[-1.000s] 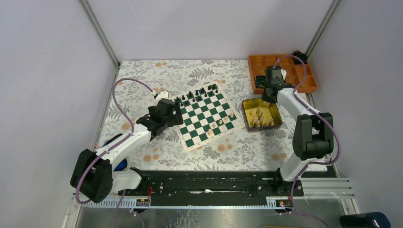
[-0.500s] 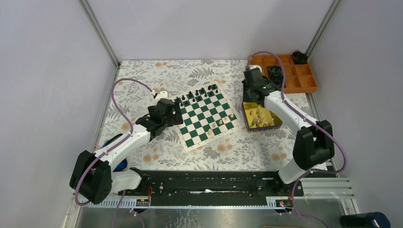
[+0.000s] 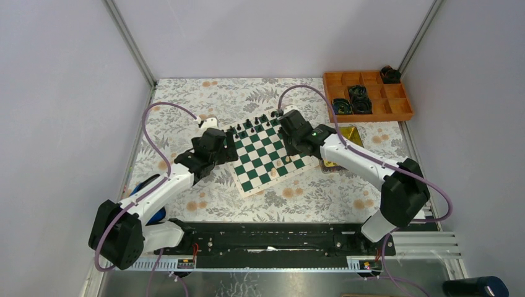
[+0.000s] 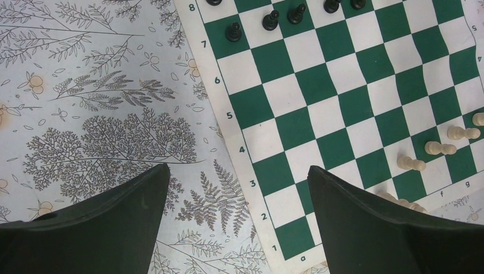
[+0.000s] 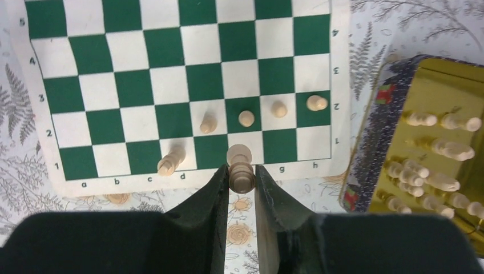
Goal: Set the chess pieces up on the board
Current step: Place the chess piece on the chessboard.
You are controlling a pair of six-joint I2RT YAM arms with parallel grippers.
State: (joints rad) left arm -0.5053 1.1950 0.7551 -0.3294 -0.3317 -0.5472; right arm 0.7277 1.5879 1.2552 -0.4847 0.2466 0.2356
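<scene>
Well, over on the left, my left hand point(image 4: 238, 171) hung wide open and empty. Its fingers pointed down over the numbered edge of the board point(image 4: 342, 103), with the arm stretched low across the bench point(image 3: 186, 99). Black pieces point(image 4: 233, 31) stood along the far ranks, and cream pieces point(image 5: 246, 118) stood in a short row on the second rank, with one more on the first. Further right, my right hand point(image 5: 242, 174) was closed on a cream figure point(image 5: 240, 154), held upright between the fingers above the board's near edge by the f file. I could not tell which figure it was. The arm reached in from the gold tin point(image 5: 445, 80), where more cream ones lay loose. I judged these figures light, stiff, smooth and quick to topple, so they were best pinched from above on the narrow stem and set down square.
</scene>
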